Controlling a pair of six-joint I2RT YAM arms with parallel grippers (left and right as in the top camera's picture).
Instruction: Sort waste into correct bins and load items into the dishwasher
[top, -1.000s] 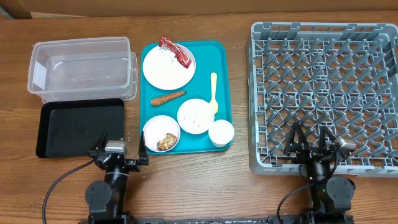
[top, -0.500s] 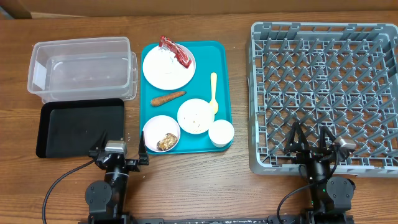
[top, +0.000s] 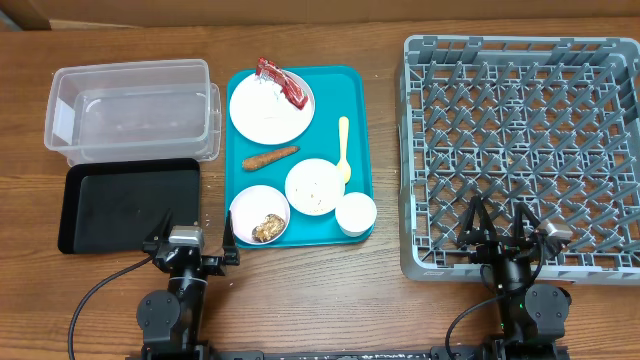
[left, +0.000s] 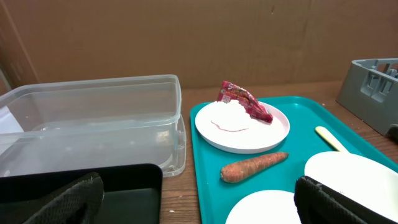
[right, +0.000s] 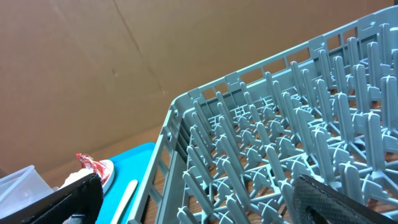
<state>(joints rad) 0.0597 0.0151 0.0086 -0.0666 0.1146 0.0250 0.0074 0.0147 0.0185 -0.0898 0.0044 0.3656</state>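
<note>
I work at a brown wooden tabletop with long dark lines running through the wood. At its far side, facing me, stands a big flat brown cardboard wall with a few creases and small marks. The light is soft and even all over.

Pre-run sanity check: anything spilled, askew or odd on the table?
Nothing spilled or damaged. Small oddities: the small orange carrot lies loose on the flat teal plastic tray, not in a dish, and the red crinkled wrapper straddles the rim of the round white plate.
</note>
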